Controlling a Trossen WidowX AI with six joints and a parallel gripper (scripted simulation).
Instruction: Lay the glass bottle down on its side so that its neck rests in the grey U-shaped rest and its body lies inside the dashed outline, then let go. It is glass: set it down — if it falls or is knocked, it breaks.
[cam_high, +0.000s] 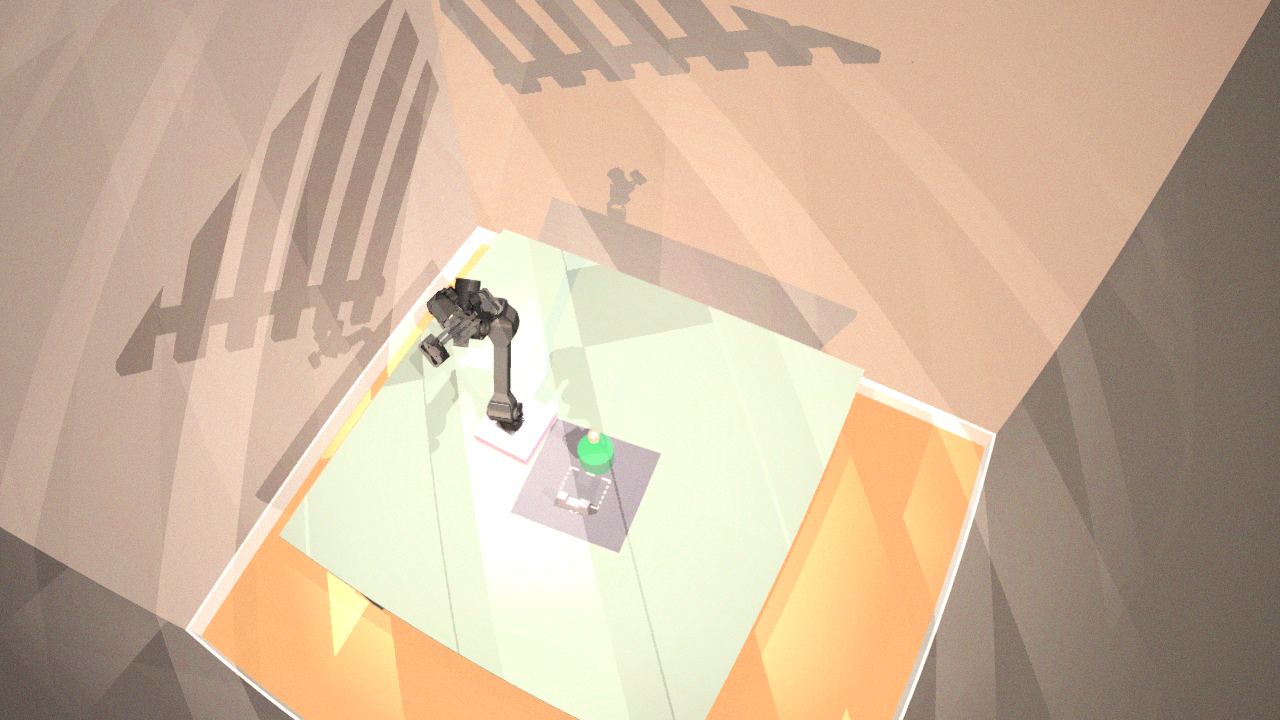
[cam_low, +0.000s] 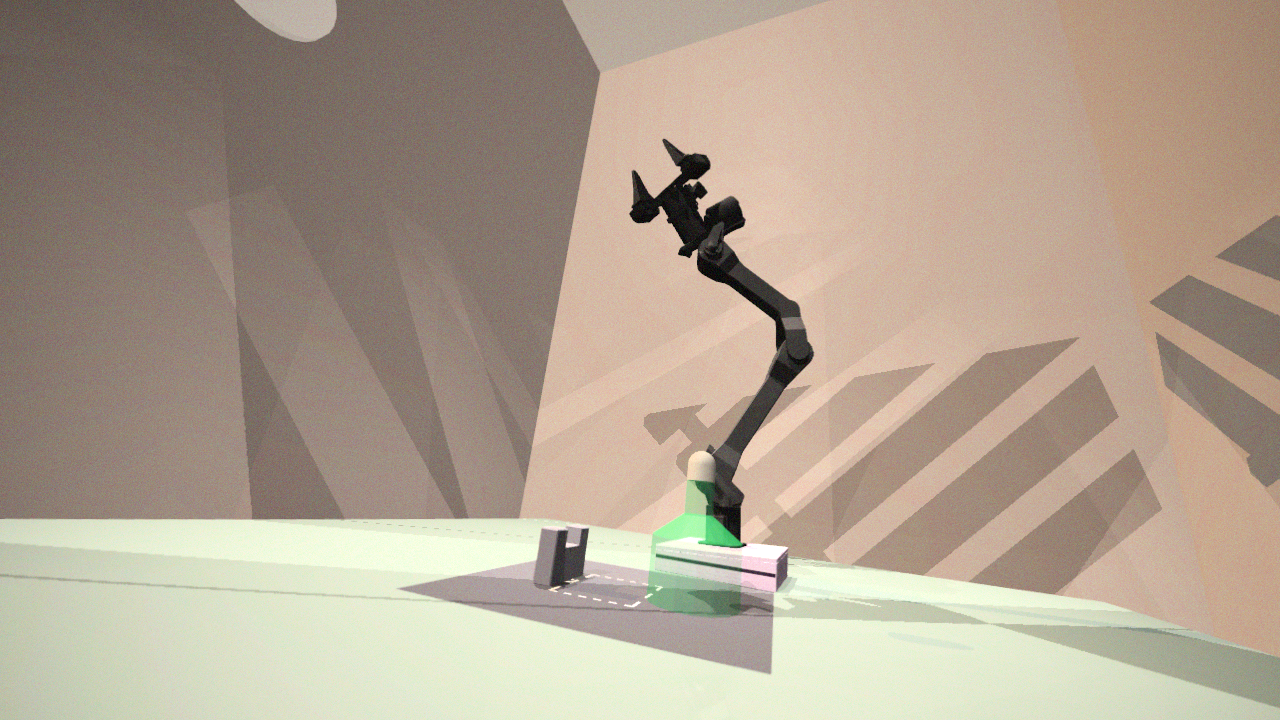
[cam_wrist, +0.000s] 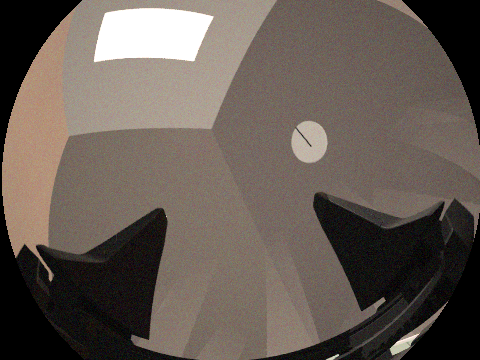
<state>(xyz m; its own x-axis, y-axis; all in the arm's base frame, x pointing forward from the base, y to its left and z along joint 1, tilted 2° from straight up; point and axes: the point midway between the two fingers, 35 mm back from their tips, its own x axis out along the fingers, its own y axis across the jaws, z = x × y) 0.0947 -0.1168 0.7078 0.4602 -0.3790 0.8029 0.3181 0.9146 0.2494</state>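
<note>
We are recording the bottle (cam_high: 595, 453) (cam_low: 689, 582) as standing upright on the dark mat (cam_high: 626, 528) (cam_low: 716, 644), its cream cap (cam_high: 593, 436) (cam_low: 701, 465) pointing up. It is standing just beside the outline (cam_high: 609, 488) (cam_low: 595, 599); we are not managing to tell whether its foot is meeting the dashes. The rest (cam_high: 577, 504) (cam_low: 549, 557) is standing at the opposite end of the outline from the bottle, its notch opening upward. Neither the bottle's neck nor its body is lying in place.

Gripper (cam_high: 458, 324) (cam_low: 649, 156) (cam_wrist: 240, 208): we are seeing the jaws standing wide apart with nothing between them. They are hanging high above the table (cam_high: 716, 402) (cam_low: 268, 626), well apart from the bottle, and in the exterior view the fingertips are pointing upward and to the image's left.

The arm (cam_high: 502, 362) (cam_low: 756, 416) is rising in a bend from the pale base (cam_high: 537, 443) (cam_low: 765, 568), which is sitting near the mat. In the wrist view we are getting walls and ceiling, with a bright panel (cam_wrist: 152, 35) and a pale disc (cam_wrist: 309, 142) showing beyond the fingers.
</note>
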